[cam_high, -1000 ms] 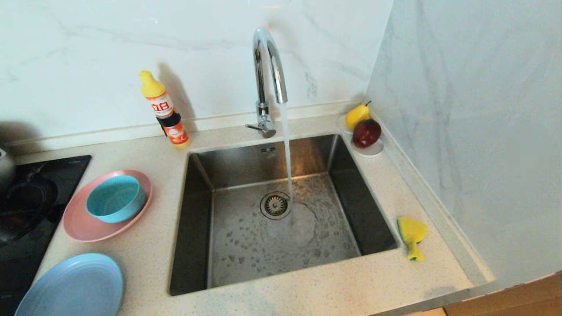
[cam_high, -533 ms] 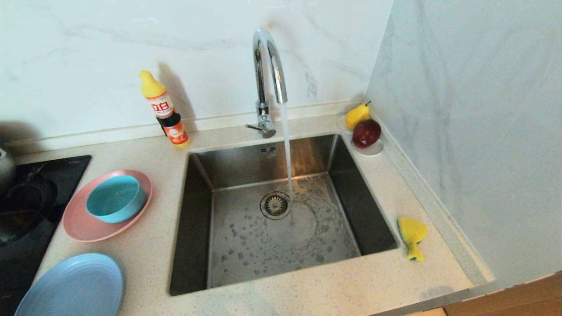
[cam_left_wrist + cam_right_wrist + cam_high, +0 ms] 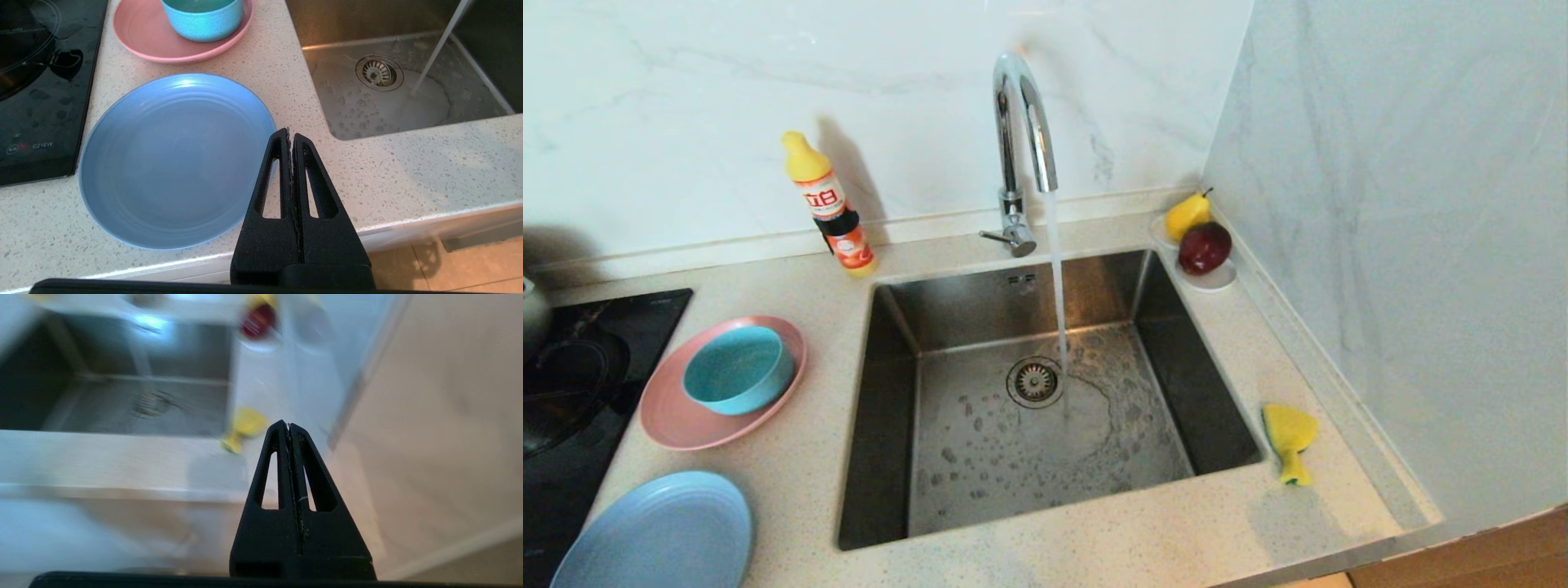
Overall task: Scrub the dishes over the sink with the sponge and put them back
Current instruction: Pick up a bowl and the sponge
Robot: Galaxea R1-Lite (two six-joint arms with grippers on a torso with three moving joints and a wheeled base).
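A pink plate (image 3: 678, 420) on the counter left of the sink (image 3: 890, 425) carries a teal bowl (image 3: 737, 369). A light-blue plate (image 3: 658, 535) lies nearer the front edge. The yellow fish-shaped sponge (image 3: 1289, 437) rests on the counter right of the sink. Neither gripper shows in the head view. In the left wrist view my left gripper (image 3: 291, 134) is shut and empty, beside the light-blue plate (image 3: 175, 159) near the counter's front edge. In the right wrist view my right gripper (image 3: 288, 425) is shut and empty, short of the sponge (image 3: 245, 426), before the counter's front edge.
Water runs from the chrome tap (image 3: 1021, 122) onto the sink floor by the drain (image 3: 1035, 381). A detergent bottle (image 3: 829, 204) stands at the back. A white saucer (image 3: 1217, 279) with a pear and a red apple sits in the back right corner. A black hob (image 3: 572, 367) lies left; a wall (image 3: 1405, 245) closes the right.
The head view shows no object moved; only the water pattern on the sink floor shifts and a shadow spreads on the counter in front of the sponge. Neither arm has entered that view.
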